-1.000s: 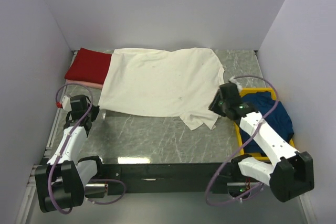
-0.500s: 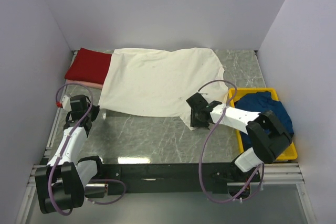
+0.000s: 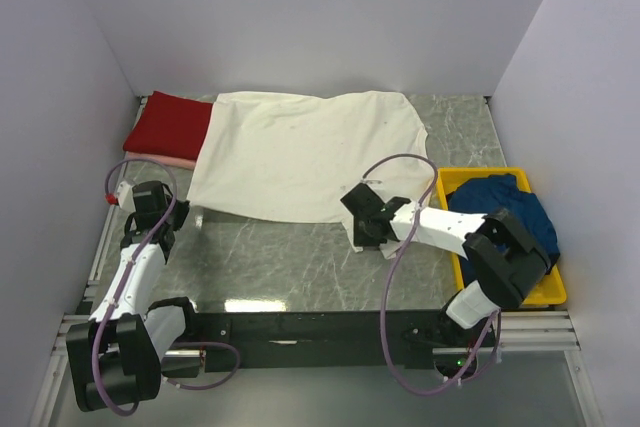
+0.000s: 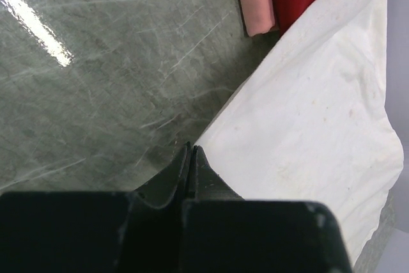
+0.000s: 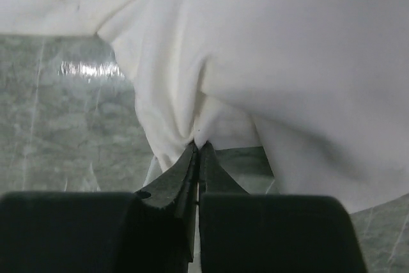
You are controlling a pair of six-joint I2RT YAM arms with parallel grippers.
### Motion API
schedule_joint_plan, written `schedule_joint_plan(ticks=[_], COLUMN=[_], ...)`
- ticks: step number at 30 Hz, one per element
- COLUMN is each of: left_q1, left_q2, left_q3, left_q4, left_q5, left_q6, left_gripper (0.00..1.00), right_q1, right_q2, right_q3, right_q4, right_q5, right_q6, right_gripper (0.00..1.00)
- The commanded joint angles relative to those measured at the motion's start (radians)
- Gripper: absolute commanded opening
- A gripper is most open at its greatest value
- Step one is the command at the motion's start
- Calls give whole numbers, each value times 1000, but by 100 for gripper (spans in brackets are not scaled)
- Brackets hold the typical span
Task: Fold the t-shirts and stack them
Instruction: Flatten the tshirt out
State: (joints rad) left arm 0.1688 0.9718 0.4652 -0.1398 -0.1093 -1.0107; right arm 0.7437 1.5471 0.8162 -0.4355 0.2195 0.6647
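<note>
The large cream t-shirt (image 3: 305, 152) lies spread flat across the table. My left gripper (image 3: 196, 215) sits at its near left corner, jaws shut with the corner of the cloth (image 4: 319, 126) running into the tips (image 4: 191, 147). My right gripper (image 3: 360, 219) is at the near right sleeve, shut on a puckered fold of the cream cloth (image 5: 287, 49) at the tips (image 5: 199, 145). A folded dark red t-shirt (image 3: 170, 125) rests on a pink one (image 3: 150, 159) at the back left, partly under the cream shirt. A navy t-shirt (image 3: 510, 209) is heaped in the bin.
The yellow plastic bin (image 3: 480, 173) stands at the right edge of the table, beside the right arm. White walls close in the left, back and right. Bare grey marble table (image 3: 290, 257) shows between the shirt's near hem and the arm bases.
The right gripper came down and left from above the cream shirt's right edge to its near sleeve, and its jaws closed on the cloth. The left arm has not moved.
</note>
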Motion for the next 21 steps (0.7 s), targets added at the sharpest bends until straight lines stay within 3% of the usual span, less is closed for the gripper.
schedule_joint_plan(ticks=[1, 6, 12, 16, 21], left_q1=[-2, -2, -3, -2, -3], left_q2=[-24, -24, -22, -25, -27], left_q3=[7, 9, 6, 9, 13], left_q4=[14, 12, 14, 9, 5], left_q5=[-7, -10, -12, -13, -18], left_q6=[18, 20, 15, 17, 17], left_gripper=[1, 1, 1, 1, 1], right_q1=[26, 37, 36, 14, -15], right_q2=[-82, -200, -315, -335, -395], right_q3=[-43, -129, -135, -88, -98], right_q4=[-46, -3, 1, -26, -143], right_q5=[-64, -274, -416, -419, -263], right_q6=[55, 104, 147, 139, 142], right_gripper=[0, 0, 11, 36, 44])
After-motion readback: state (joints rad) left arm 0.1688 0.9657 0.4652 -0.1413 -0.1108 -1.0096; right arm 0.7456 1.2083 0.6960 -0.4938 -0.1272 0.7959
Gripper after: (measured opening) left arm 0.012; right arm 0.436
